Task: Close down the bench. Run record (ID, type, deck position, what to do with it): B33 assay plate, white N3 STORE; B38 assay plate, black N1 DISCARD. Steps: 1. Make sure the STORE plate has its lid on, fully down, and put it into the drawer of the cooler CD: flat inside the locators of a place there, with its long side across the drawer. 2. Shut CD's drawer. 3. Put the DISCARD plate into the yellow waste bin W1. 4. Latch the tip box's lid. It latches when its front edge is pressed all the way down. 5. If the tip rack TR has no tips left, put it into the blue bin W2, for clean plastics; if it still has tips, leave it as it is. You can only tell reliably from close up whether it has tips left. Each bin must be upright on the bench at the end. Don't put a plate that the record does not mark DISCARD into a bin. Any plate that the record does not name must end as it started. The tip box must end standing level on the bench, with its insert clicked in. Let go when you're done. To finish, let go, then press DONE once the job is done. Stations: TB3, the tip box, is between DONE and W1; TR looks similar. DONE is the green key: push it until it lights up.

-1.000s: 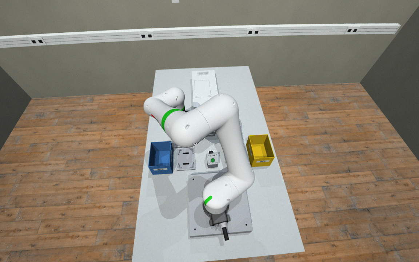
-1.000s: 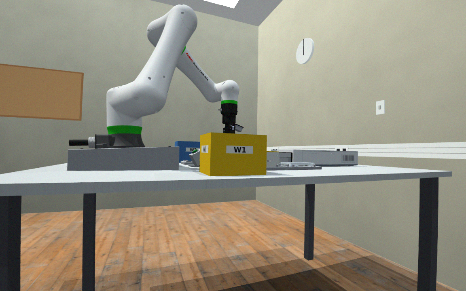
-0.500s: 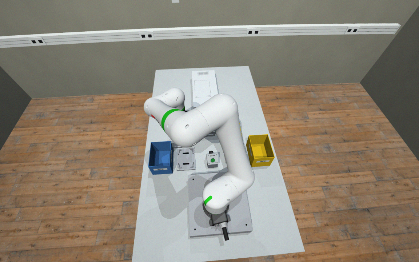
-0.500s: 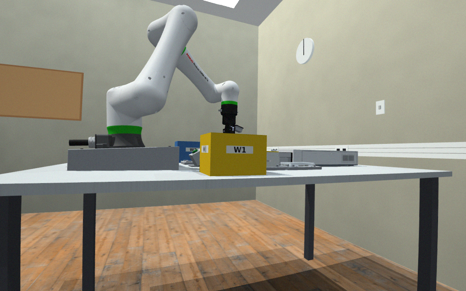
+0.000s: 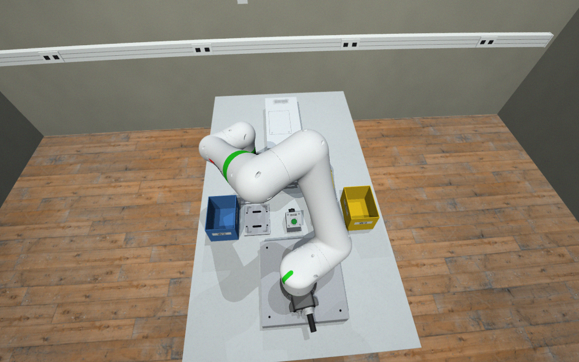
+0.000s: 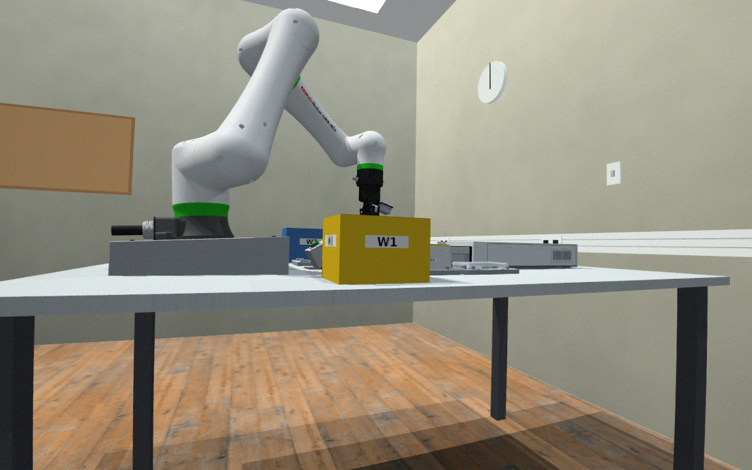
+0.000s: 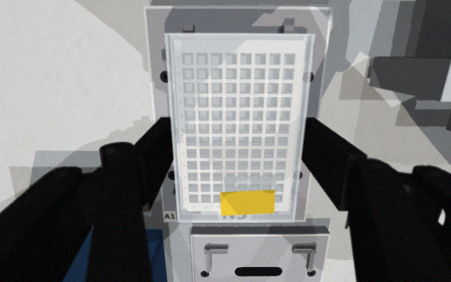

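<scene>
In the wrist view the white assay plate (image 7: 239, 125) fills the middle, with a clear lid on top and a yellow tag at its near end. My gripper (image 7: 237, 136) is shut on the plate's two long sides. The plate is over a grey deck nest (image 7: 159, 98), whose label it partly covers. I cannot tell whether it rests on the nest or hangs just above it. In the side view the gripper (image 6: 370, 205) points straight down behind the yellow bin W1 (image 6: 376, 248). In the overhead view the arm hides the gripper and the plate.
The blue bin (image 5: 222, 217), an empty nest (image 5: 256, 219), the green DONE key (image 5: 293, 220) and the yellow bin (image 5: 359, 207) stand in a row before the arm's base. The cooler (image 5: 281, 117) is at the far end. The empty nest (image 7: 258, 254) lies just below the plate.
</scene>
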